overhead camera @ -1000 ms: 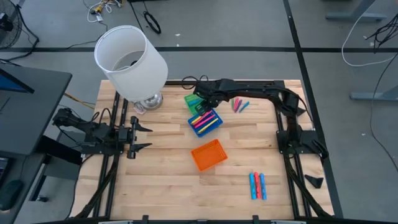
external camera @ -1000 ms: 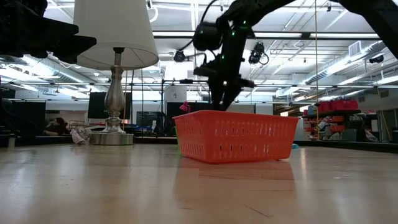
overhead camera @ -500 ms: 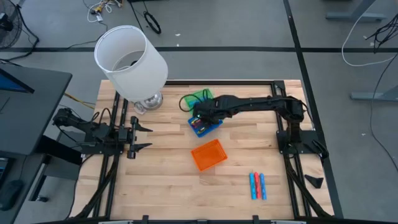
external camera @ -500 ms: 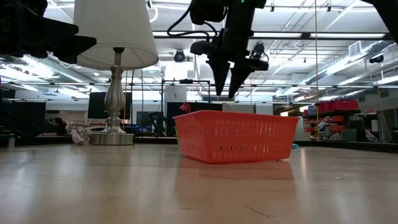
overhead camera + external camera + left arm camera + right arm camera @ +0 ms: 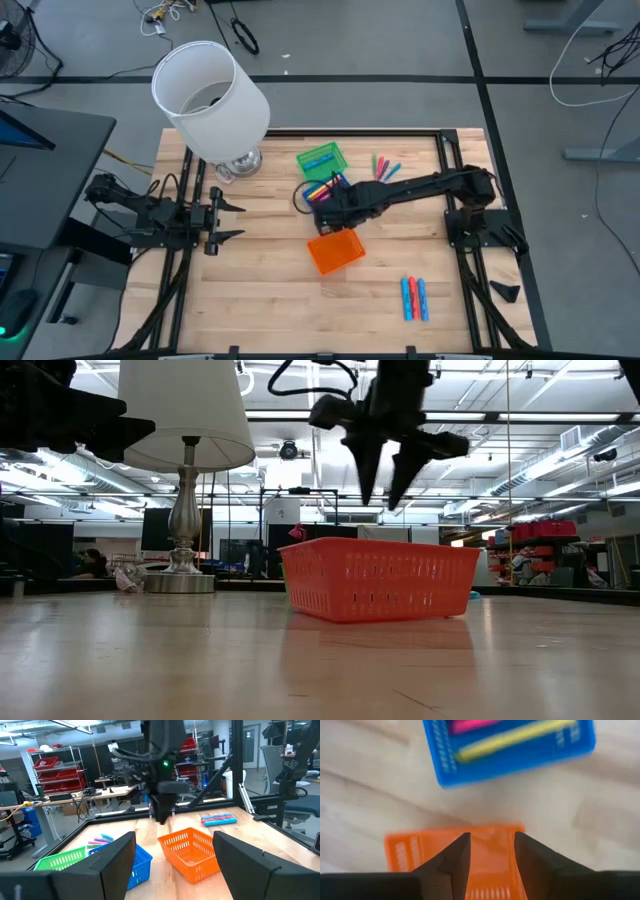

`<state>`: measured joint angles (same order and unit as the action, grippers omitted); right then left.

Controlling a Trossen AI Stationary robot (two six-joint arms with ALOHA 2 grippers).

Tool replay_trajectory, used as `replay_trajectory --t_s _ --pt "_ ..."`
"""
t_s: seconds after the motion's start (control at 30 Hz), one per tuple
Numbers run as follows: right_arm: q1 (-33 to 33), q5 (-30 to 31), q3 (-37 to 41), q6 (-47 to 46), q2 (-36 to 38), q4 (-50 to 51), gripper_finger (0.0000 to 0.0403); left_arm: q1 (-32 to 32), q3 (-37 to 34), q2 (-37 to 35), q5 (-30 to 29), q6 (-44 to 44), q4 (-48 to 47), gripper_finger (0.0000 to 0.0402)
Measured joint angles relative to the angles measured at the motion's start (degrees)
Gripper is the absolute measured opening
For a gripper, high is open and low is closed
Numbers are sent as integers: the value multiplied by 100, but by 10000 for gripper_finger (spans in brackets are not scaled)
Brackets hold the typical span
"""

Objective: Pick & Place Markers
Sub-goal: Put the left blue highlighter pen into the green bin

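Note:
My right gripper (image 5: 385,485) hangs open, fingers pointing down, above the far rim of the orange tray (image 5: 335,250), with nothing between its fingers (image 5: 491,852). Just beyond it the blue tray (image 5: 445,765) holds markers, among them a yellow one (image 5: 515,739) and a pink one (image 5: 470,725). The green tray (image 5: 320,160) lies farther back. Loose markers (image 5: 385,167) lie on the table at the far right, and three more markers (image 5: 415,298) lie near the front right. My left gripper (image 5: 228,220) waits open at the table's left edge.
A lamp with a white shade (image 5: 210,90) stands at the far left corner, its metal foot (image 5: 182,580) on the table. Bare wood lies in front of the orange tray and along the left half of the table.
My right gripper has swung from above the green tray toward the table's near edge, past the blue tray, to the orange tray's far rim. Its wrist has rolled on the way. Its fingers have stayed open.

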<state>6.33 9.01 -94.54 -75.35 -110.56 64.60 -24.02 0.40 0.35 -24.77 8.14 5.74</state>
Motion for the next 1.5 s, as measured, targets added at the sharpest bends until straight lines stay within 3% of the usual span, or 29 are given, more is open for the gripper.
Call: replay_trajectory --t_s 0.73,0.97,1.5 --pt "1758 -988 2031 -2692 572 -811 152 1 0 1 0 0 0 273" --pt "1978 -846 2047 -3026 618 -855 152 -1 2 -1 0 1 0 273" --pt "3029 -1160 2047 -4347 616 -892 152 -1 2 1 0 0 0 273"
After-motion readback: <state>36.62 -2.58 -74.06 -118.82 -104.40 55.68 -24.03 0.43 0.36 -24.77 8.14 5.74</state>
